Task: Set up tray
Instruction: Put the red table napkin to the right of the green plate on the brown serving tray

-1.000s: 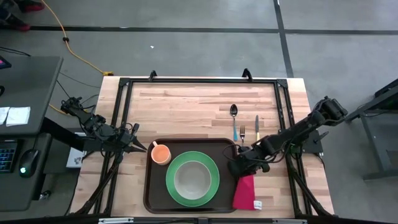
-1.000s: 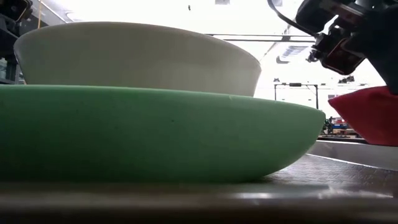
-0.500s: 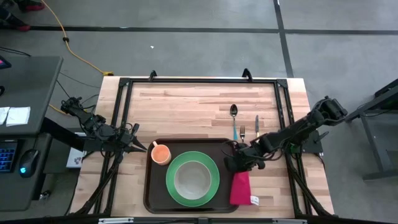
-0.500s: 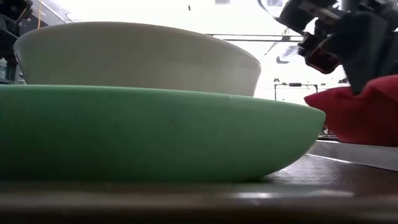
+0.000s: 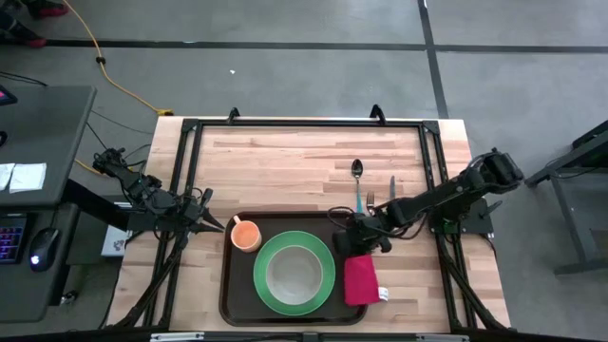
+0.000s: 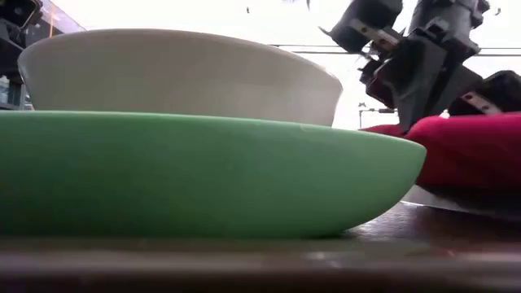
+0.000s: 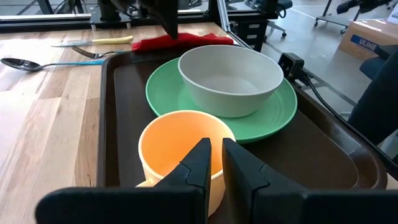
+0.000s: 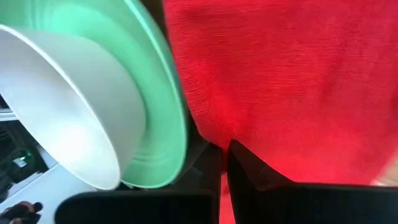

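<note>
Right gripper (image 5: 356, 249) jaws clenched on red napkin (image 5: 360, 280) at tray's (image 5: 231, 294) 3 o'clock edge; left gripper (image 5: 220, 227) jaws slightly open, empty.

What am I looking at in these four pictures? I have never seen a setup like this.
Two robot arms work at a wooden table. One camera looks straight down, one sits at table height, and one rides on each wrist. A dark brown tray holds an orange cup and a green plate with a white bowl on it. A spoon, fork and knife lie on the bare table beyond the tray. The right gripper pinches a red napkin at the tray's right edge. The left gripper waits by the cup, slightly open and empty.
</note>
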Available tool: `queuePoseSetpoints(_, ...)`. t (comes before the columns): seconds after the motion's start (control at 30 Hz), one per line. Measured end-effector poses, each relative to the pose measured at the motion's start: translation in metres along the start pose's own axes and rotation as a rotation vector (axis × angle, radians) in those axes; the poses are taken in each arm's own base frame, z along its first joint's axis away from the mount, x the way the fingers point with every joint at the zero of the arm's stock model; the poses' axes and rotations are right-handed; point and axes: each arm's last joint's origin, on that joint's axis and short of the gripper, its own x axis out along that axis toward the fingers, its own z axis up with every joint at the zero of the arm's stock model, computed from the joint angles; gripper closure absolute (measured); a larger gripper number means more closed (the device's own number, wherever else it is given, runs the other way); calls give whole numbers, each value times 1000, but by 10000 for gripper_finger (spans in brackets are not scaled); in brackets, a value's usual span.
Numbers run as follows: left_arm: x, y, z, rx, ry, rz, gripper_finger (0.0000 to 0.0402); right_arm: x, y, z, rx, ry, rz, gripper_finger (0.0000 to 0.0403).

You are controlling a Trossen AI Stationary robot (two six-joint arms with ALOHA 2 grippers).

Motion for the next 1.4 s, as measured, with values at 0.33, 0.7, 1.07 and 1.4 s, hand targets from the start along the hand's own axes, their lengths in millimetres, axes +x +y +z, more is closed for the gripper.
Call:
queuePoseSetpoints(0.33,0,0,0,0,0,0,330,16,-1,6,36,14,-22,403)
queuePoseSetpoints(0.7,0,0,0,6,0,0,330,29,-5,18,83,49,-79,403)
queuePoseSetpoints(1.07,0,0,0,19,0,0,330,45,-5,23,103,38,-64,403)
queuePoseSetpoints(1.4,0,0,0,19,0,0,330,44,-2,36,109,17,-32,403)
